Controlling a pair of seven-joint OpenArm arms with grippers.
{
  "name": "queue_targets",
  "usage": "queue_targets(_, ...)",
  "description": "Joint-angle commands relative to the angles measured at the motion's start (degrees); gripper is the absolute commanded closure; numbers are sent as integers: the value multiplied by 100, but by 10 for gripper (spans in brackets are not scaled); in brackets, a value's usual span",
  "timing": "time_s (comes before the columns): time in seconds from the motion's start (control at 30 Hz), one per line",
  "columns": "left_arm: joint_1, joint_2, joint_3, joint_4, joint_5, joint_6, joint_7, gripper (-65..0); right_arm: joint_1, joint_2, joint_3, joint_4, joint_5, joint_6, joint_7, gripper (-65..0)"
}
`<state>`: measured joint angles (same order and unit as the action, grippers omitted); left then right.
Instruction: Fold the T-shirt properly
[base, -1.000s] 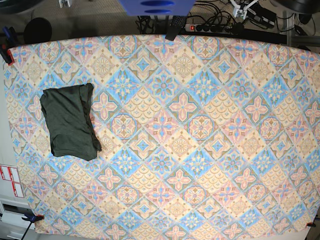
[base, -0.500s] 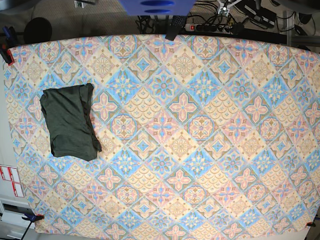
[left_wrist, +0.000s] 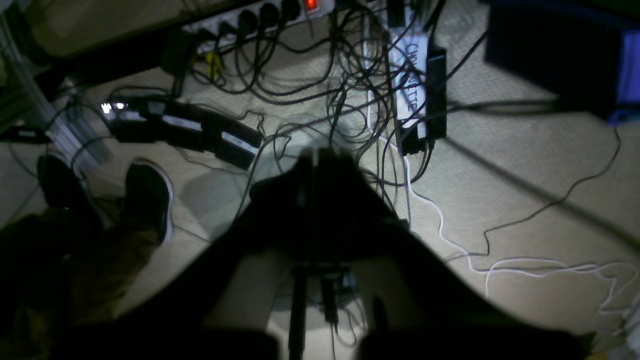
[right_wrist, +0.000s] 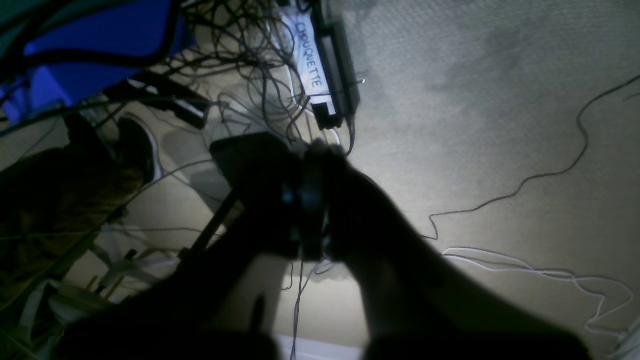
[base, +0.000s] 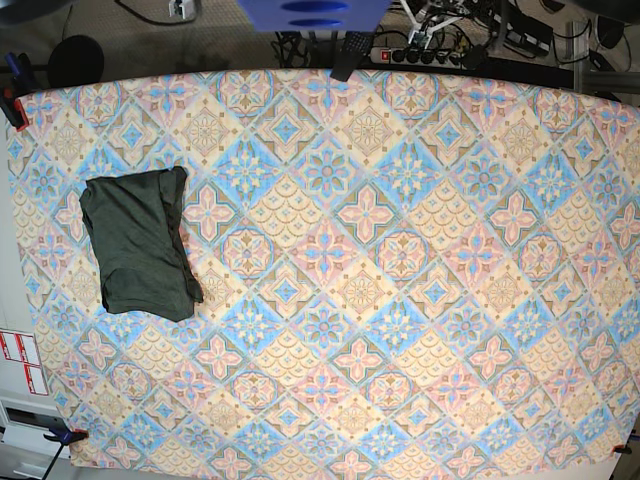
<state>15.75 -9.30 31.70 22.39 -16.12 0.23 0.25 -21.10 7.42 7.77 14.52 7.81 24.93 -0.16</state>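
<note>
The T-shirt lies folded into a compact dark olive-green rectangle on the left side of the patterned table in the base view. No gripper touches it. Both arms are pulled back beyond the table's far edge. Only a small part of the right gripper and of the left gripper shows at the top of that view. In the wrist views the left gripper and the right gripper are dark silhouettes, shut and empty, hanging over the floor. Neither wrist view shows the T-shirt.
Tangled cables and a power strip cover the floor behind the table. A person's black shoes stand there. A blue mount sits at the back centre. Clamps hold the cloth at the left corners.
The small visible parts of both arms have slid inward along the back edge, toward the centre. The T-shirt has not moved.
</note>
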Motion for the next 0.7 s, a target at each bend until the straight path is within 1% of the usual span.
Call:
queue_targets(0.0,-14,3,8,-11,8,-1,-38,0,5,-87,10,-15,5,17,21,0)
queue_targets(0.07,-93,20,8,-11,8,-1,-38,0,101,-272,10,-50,5,17,21,0)
queue_targets(0.17,-164,108,8,-11,8,-1,-38,0,207,-404,19,-50,5,17,21,0)
queue_targets(0.3,-181,143,-1,-2,8,-1,-38,0,339,-676,45,-50,14,17,21,0)
queue_targets(0.4,-243,240,8,-2,8,-1,-38,0,365,-852,45,-50,14,8,21,0)
queue_targets(0.53,-252,249,-1,-2,8,-1,-38,0,559,-984,54,-50,32,8,56,0)
queue_targets(0.67,-322,249,-1,16,8,-1,-38,0,594,-1063,54,-50,41,8,285,0)
